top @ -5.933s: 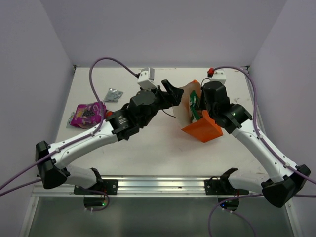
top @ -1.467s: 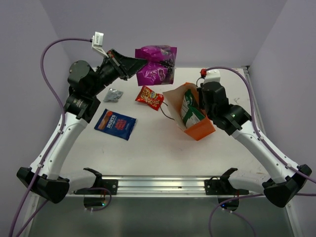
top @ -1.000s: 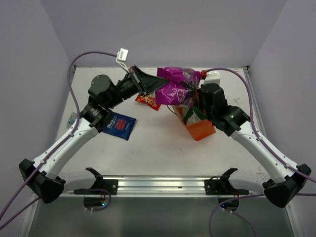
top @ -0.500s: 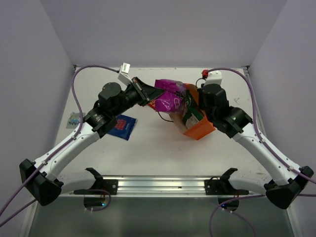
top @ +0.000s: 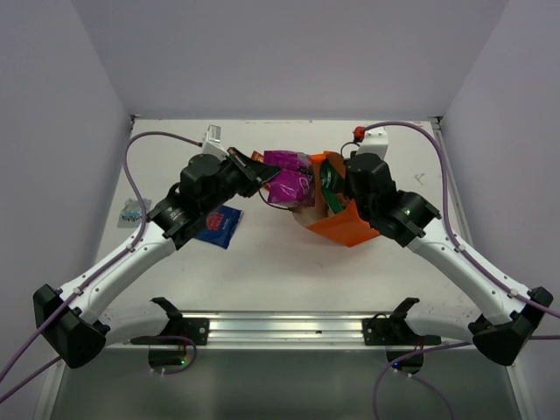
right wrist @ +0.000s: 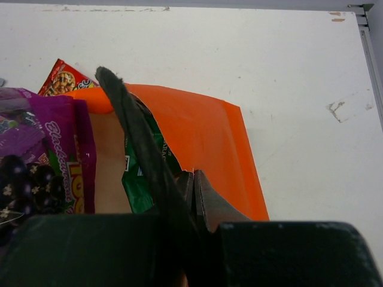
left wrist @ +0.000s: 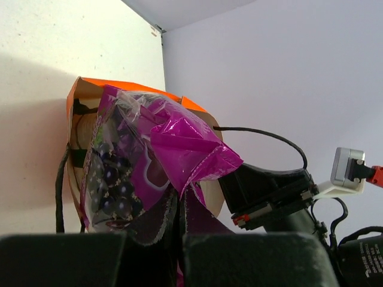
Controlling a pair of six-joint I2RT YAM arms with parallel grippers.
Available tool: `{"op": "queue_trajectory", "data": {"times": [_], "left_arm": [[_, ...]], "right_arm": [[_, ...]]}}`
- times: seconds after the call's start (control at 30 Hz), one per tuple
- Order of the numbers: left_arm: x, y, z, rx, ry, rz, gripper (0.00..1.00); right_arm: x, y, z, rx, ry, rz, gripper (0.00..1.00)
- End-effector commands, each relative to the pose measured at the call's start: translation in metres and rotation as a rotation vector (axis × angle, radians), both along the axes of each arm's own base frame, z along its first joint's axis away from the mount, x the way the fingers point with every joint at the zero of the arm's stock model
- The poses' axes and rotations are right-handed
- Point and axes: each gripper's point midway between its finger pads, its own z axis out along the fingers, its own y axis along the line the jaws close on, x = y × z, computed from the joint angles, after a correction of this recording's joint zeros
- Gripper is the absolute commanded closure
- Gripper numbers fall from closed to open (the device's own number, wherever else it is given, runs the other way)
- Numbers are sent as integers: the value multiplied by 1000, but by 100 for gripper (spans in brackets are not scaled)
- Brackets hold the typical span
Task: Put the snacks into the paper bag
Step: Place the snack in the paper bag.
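Observation:
My left gripper [top: 260, 178] [left wrist: 179, 234] is shut on the bottom edge of the magenta-purple snack packet [top: 289, 178] [left wrist: 149, 158]. The packet's far end sits in the mouth of the orange paper bag [top: 343, 226] [left wrist: 82, 95]. My right gripper [top: 343, 191] [right wrist: 195, 179] is shut on the bag's [right wrist: 206, 134] rim and holds the mouth open toward the left. A green-and-white packet [top: 330, 178] [right wrist: 139, 176] lies inside the bag. The red packet [right wrist: 63, 78] lies on the table behind the bag. The dark blue packet [top: 219, 225] rests under my left arm.
A small silver-grey packet [top: 133, 210] lies near the table's left edge. A black cord handle [left wrist: 60, 190] hangs off the bag's mouth. Purple walls close in the table on three sides. The two wrists are close together at the table's middle.
My left arm swung the magenta packet from high at the back left down and right, into the bag's mouth. The right gripper kept its hold while the bag shifted slightly left.

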Motion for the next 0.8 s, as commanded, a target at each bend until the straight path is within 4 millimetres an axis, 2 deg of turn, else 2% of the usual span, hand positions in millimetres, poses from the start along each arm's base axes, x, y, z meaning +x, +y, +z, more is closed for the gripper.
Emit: {"op": "queue_trajectory", "data": {"times": [0.0, 0.13, 0.23, 0.3, 0.43, 0.57, 0.67, 0.77], "left_arm": [[1, -10, 54, -179, -92, -10, 100], [-15, -23, 86, -204, -174, -61, 100], [-26, -21, 105, -231, -231, -78, 100], [-33, -14, 118, -253, -264, -80, 100], [-43, -2, 129, -282, -302, -68, 100], [-54, 27, 152, -337, -371, 7, 100], [-57, 36, 158, -386, -394, 32, 100], [-58, 26, 153, -431, -372, -18, 100]], "right_arm": [[7, 9, 43, 127, -126, -40, 100], [7, 14, 35, 122, -110, -37, 100], [6, 16, 34, 133, -110, -47, 100], [6, 17, 34, 132, -109, -55, 100], [4, 19, 40, 117, -123, -72, 100], [1, 19, 48, 77, -138, -92, 100], [1, 20, 50, 60, -145, -104, 100], [0, 23, 51, 58, -144, -99, 100]]}}
